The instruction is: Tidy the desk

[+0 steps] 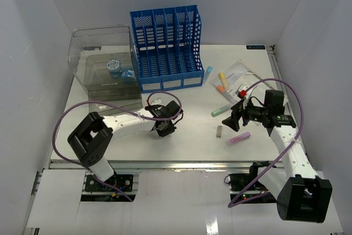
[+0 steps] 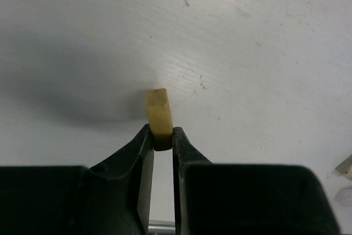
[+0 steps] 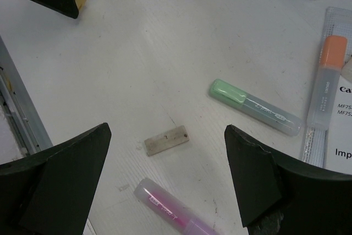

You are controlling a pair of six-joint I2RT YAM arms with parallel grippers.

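Overhead, the white surface (image 1: 192, 147) spreads under both arms, with the left tool (image 1: 165, 131) low over its middle and the right tool (image 1: 231, 120) nearer its right edge. From the left wrist, the jaws pinch a small yellow block (image 2: 159, 115) from both sides. From the right wrist, the jaws stand wide above a grey strip (image 3: 166, 140) and a pink highlighter (image 3: 170, 207).

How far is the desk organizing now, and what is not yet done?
Done: a blue item sits in the clear box. In hand: the left gripper pinches a small yellow block; the right gripper hangs open. Left: the pink highlighter, green highlighter and a flat beige piece lie on the desk.
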